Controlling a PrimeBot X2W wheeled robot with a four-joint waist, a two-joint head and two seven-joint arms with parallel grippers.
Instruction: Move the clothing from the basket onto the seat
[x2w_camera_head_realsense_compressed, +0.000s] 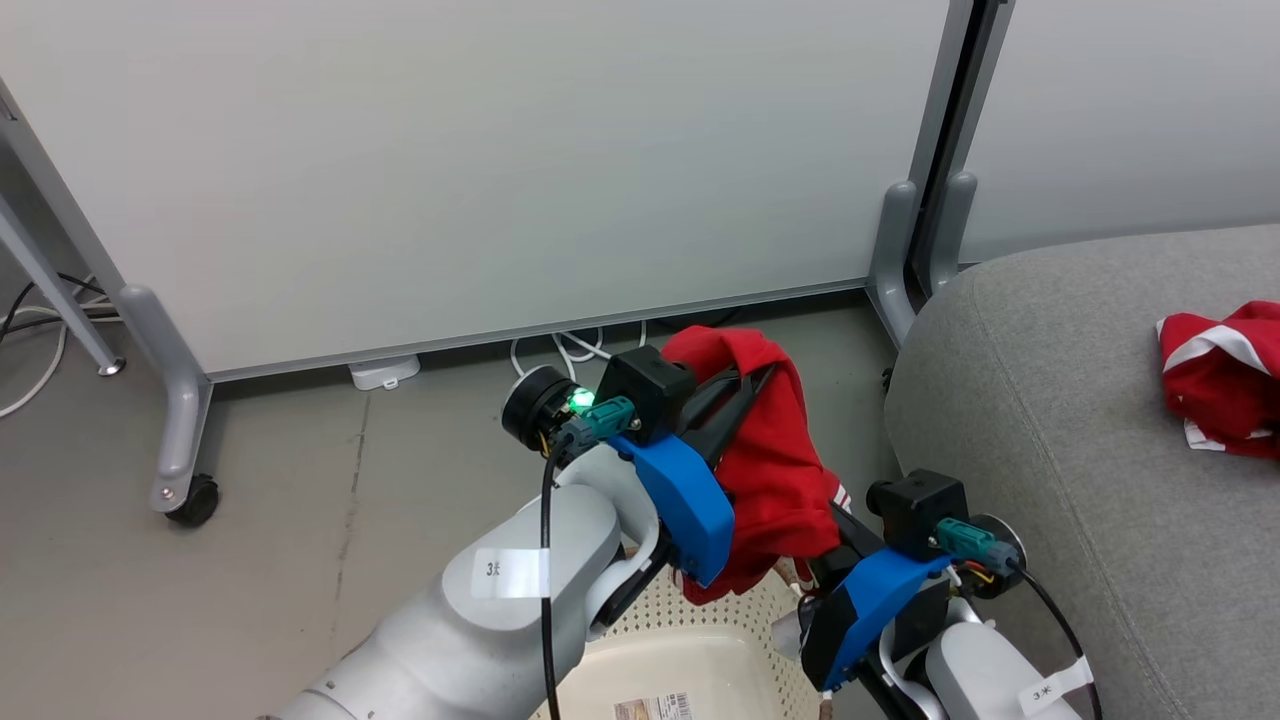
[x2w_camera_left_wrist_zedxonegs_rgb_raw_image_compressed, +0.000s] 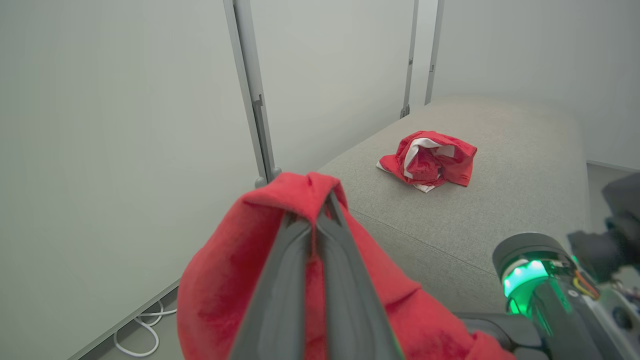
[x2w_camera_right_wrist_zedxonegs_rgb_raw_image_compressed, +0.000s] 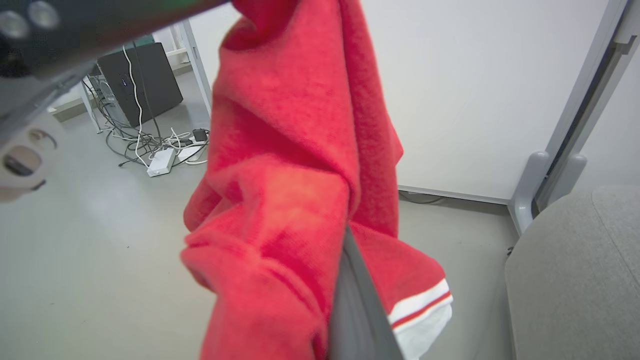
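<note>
Left gripper (x2w_camera_left_wrist_zedxonegs_rgb_raw_image_compressed: 324, 207) is clenched on the red garment (x2w_camera_left_wrist_zedxonegs_rgb_raw_image_compressed: 225, 280), fingers pressed together with a fold of cloth nipped at the tips. The garment hangs free in the air, mostly plain red, with a white band and thin red stripe at the low hem. From the head camera it sits dead centre, draped down toward the basket (x2w_camera_head_realsense_compressed: 745, 610) at 6 o'clock; can't tell if the hem touches the rim. Right gripper (x2w_camera_head_realsense_compressed: 845, 530) is at the garment's 5 o'clock, tucked under the cloth. One finger (x2w_camera_right_wrist_zedxonegs_rgb_raw_image_compressed: 350, 300) runs up against the fabric and the other is hidden, so can't tell if it's gripping. The bit of basket floor showing carries a barcode label (x2w_camera_head_realsense_compressed: 650, 706). Seat (x2w_camera_head_realsense_compressed: 1050, 420) is at 3 o'clock, just beside the basket. The striped garment (x2w_camera_head_realsense_compressed: 1220, 375) lies crumpled on the seat, well apart from the held one. Partition panel (x2w_camera_head_realsense_compressed: 500, 150) stands at 12 o'clock, with white cables (x2w_camera_head_realsense_compressed: 575, 348) on the floor at its base.
</note>
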